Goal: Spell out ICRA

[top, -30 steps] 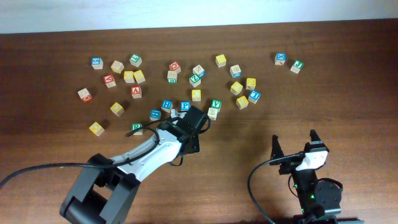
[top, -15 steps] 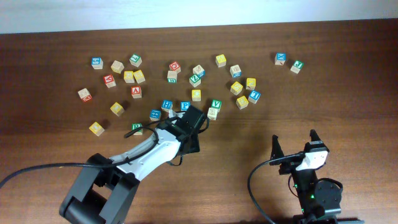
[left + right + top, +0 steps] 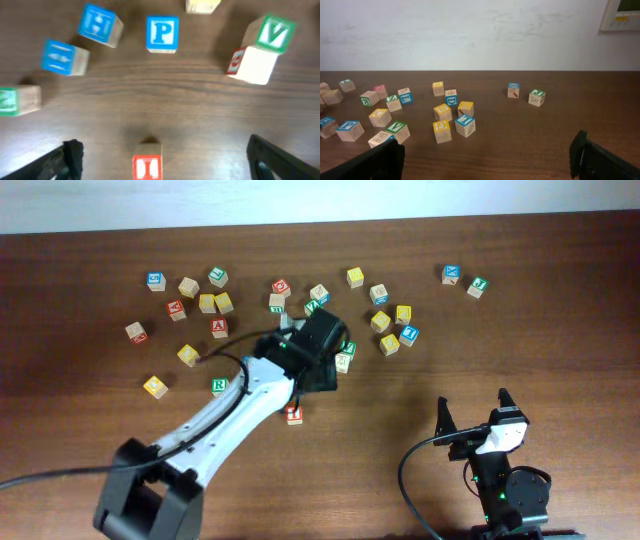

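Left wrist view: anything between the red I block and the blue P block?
Nothing. Only bare table runs from the red I block to the blue P block, shown in the left wrist view; overhead, the left arm hides it.

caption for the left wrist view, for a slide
Open left gripper framing the red I block, with blue P and green V blocks beyond

A dark wooden desk [image 3: 560, 310] meets a white wall [image 3: 470, 35], where a pale box [image 3: 623, 14], perhaps a thermostat, hangs. A blue P block [image 3: 162, 33] lies apart from a green V block [image 3: 274, 33].
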Action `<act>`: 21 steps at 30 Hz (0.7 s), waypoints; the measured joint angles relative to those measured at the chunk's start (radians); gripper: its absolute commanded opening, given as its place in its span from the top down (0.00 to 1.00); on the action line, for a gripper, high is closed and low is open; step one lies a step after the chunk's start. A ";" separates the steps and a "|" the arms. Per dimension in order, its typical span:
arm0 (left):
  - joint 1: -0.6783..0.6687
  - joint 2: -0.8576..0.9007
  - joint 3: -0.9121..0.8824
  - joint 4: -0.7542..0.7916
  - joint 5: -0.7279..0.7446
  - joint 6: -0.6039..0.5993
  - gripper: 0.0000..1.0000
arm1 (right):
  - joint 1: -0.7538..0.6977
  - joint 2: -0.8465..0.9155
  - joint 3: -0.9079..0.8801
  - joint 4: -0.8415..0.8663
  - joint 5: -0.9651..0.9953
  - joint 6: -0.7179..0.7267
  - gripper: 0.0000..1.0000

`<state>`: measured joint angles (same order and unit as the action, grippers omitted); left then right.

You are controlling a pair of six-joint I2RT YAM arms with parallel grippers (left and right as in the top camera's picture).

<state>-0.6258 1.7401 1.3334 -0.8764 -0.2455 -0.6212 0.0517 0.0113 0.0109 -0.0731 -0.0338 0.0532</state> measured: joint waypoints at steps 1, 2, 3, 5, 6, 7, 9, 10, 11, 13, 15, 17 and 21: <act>0.000 -0.015 0.040 -0.027 -0.010 0.001 0.01 | 0.000 0.000 0.000 0.000 0.000 0.000 0.02; 0.001 -0.040 0.080 -0.048 -0.019 0.001 0.01 | 0.000 0.000 0.000 0.000 0.000 0.000 0.02; 0.003 -0.066 0.105 -0.056 -0.021 0.001 0.01 | 0.000 0.000 0.000 0.000 0.000 -0.001 0.02; 0.023 -0.132 0.138 -0.071 -0.025 0.001 0.01 | 0.000 0.000 0.000 0.000 0.000 -0.001 0.02; 0.044 -0.175 0.144 -0.080 -0.025 0.000 0.01 | 0.000 0.000 0.000 0.000 0.000 0.000 0.02; 0.071 -0.216 0.147 -0.094 -0.028 0.001 0.01 | 0.000 0.000 0.000 0.000 0.000 0.000 0.02; 0.127 -0.266 0.149 -0.121 -0.031 0.001 0.01 | 0.000 0.000 0.000 0.000 0.000 -0.001 0.02; 0.161 -0.283 0.150 -0.134 -0.033 0.000 0.01 | 0.000 0.000 0.000 0.000 0.000 0.000 0.02; 0.192 -0.292 0.150 -0.143 -0.033 0.001 0.01 | 0.000 0.000 0.000 0.000 0.000 0.000 0.02; 0.283 -0.294 0.150 -0.179 -0.028 0.001 0.01 | 0.000 0.000 0.000 0.000 0.000 0.000 0.02; 0.349 -0.295 0.150 -0.204 -0.018 0.000 0.01 | 0.000 0.000 0.000 0.000 0.000 0.000 0.02; 0.407 -0.295 0.150 -0.223 -0.012 0.001 0.01 | 0.000 0.000 0.000 0.000 0.000 0.000 0.02; 0.475 -0.295 0.150 -0.267 -0.006 0.001 0.01 | 0.000 0.000 0.000 0.000 0.000 0.000 0.02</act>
<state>-0.1505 1.4452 1.4830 -1.1435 -0.2512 -0.6205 0.0517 0.0109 0.0109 -0.0734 -0.0338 0.0532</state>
